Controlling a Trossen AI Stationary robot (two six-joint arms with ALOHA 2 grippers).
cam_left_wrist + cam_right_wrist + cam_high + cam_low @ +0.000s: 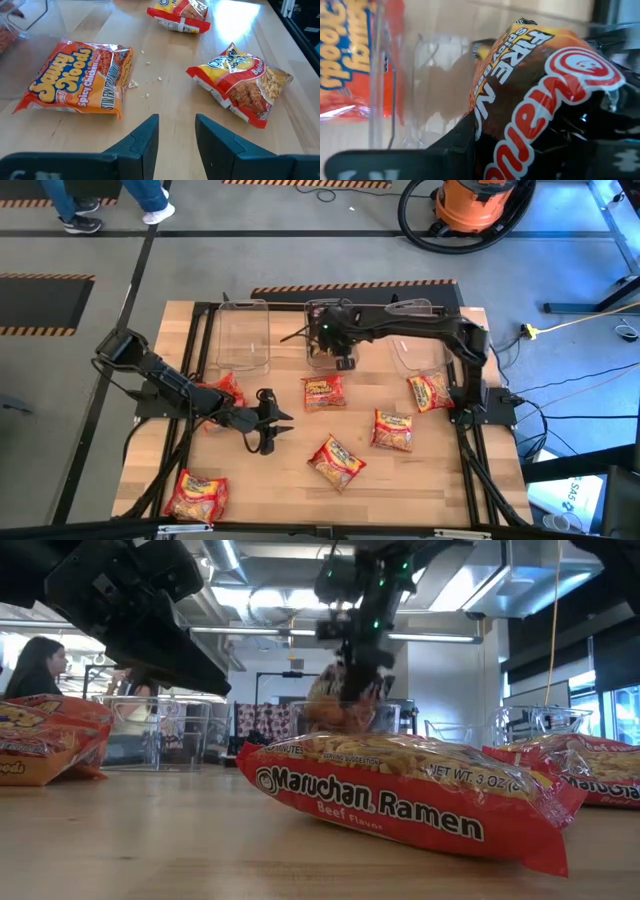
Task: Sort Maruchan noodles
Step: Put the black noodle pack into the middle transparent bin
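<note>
My right gripper reaches over the middle clear bin at the far edge and is shut on a dark maroon-black Maruchan packet, also seen in the low view. My left gripper is open and empty, low over the table left of centre. Its wrist view shows an orange packet and a red-yellow packet lying flat ahead of it. Other packets lie flat on the table. One lies partly under the left arm. My right gripper pinches the dark packet between its two fingers. The crinkled wrapper bulges out between them. The fingers come from above, pointing down. The packet hangs below them at the middle bin's opening, clear of the table.
Three clear bins stand in a row along the far edge: left, middle, right. A red beef packet lies close in front of the low camera. People stand beyond the table. There is bare wood at the near right.
</note>
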